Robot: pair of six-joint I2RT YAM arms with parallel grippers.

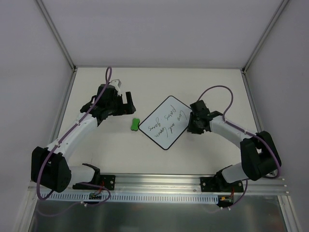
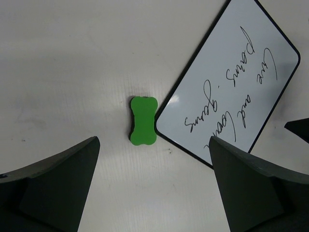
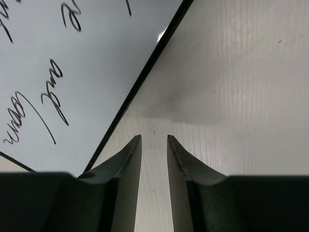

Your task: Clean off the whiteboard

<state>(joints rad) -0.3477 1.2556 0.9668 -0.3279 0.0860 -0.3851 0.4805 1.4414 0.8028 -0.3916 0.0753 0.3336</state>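
Observation:
The whiteboard (image 1: pixel 164 123) lies flat at the table's middle, turned like a diamond, with dark handwriting on it. It also shows in the left wrist view (image 2: pixel 231 82) and the right wrist view (image 3: pixel 72 72). A small green eraser (image 1: pixel 135 124) lies on the table just off the board's left edge (image 2: pixel 143 121). My left gripper (image 1: pixel 126 104) hovers behind and left of the eraser, jaws wide open and empty (image 2: pixel 153 138). My right gripper (image 1: pixel 193 118) is low over the table just off the board's right edge, jaws nearly together with nothing between them (image 3: pixel 154 137).
White enclosure walls with metal frame posts (image 1: pixel 58 34) surround the table on the left, back and right. An aluminium rail (image 1: pixel 159 181) with the arm bases runs along the near edge. Purple cables (image 1: pixel 219 89) loop above both arms.

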